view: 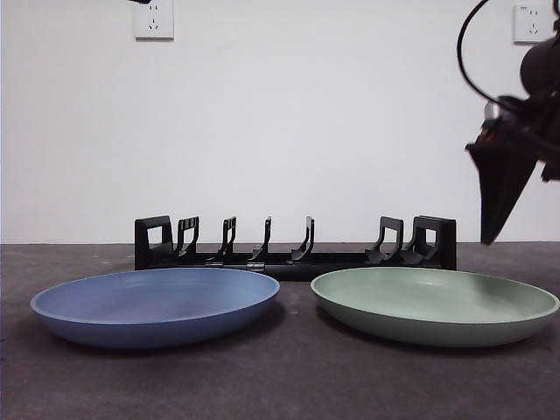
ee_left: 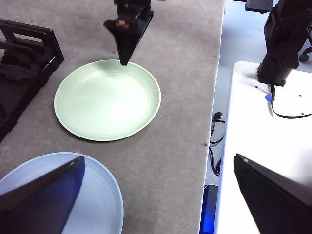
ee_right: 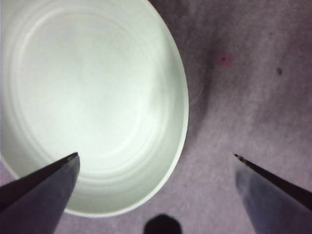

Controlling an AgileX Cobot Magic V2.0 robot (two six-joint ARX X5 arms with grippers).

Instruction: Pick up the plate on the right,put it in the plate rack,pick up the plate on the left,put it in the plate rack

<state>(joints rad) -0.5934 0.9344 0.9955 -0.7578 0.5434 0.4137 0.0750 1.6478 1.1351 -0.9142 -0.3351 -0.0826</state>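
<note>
A pale green plate lies on the right of the dark table, a blue plate on the left. Behind them stands the black plate rack, with nothing in it. My right gripper hangs above the green plate's right rim, apart from it. In the right wrist view it is open, one jaw over the green plate and one over bare table. My left gripper is open and holds nothing, high above the blue plate. The left wrist view also shows the green plate, the rack and the right gripper.
The table's edge runs just past the green plate, with cables on the floor beyond. A white bench with a black arm base stands there. Wall sockets sit high on the white wall.
</note>
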